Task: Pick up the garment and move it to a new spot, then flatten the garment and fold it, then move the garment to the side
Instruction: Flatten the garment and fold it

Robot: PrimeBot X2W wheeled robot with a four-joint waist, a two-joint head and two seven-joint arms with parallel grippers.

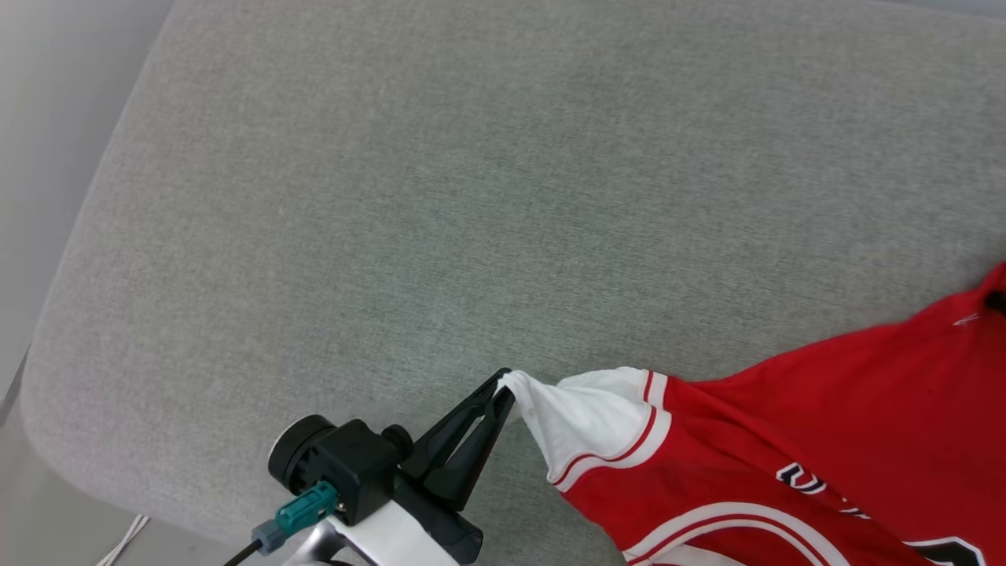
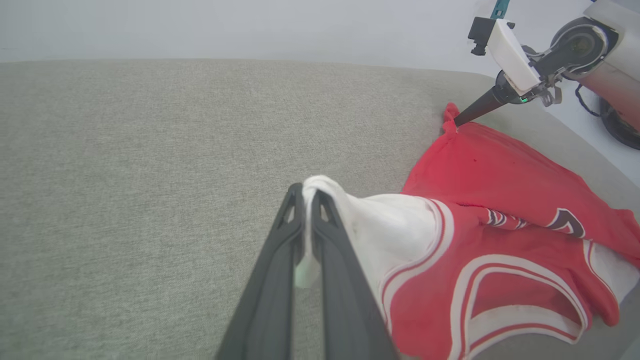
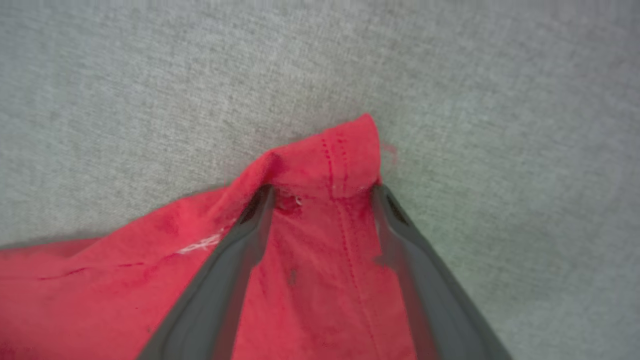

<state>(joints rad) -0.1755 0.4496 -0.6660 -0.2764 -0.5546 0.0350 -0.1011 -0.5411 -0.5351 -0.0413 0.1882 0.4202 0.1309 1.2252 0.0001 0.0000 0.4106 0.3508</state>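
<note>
Left gripper (image 1: 503,387) pinched shut on the white sleeve tip of the garment (image 1: 786,424). Soft, light, floppy cloth, spread low and right on the grey cushion (image 1: 393,196). Best grabbed at corners and hems. Right gripper (image 3: 322,192) wide apart around a red corner.

Grey fabric cushion (image 1: 393,196), pale floor (image 1: 43,523)

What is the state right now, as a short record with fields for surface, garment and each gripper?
surface: grey cushion
garment: red jersey, rumpled, lying on the cushion, not yet flat
left gripper: shut on the tip of the white sleeve, pulling it taut
right gripper: open, fingers straddling a red hem corner of the garment
fold: not started
</note>
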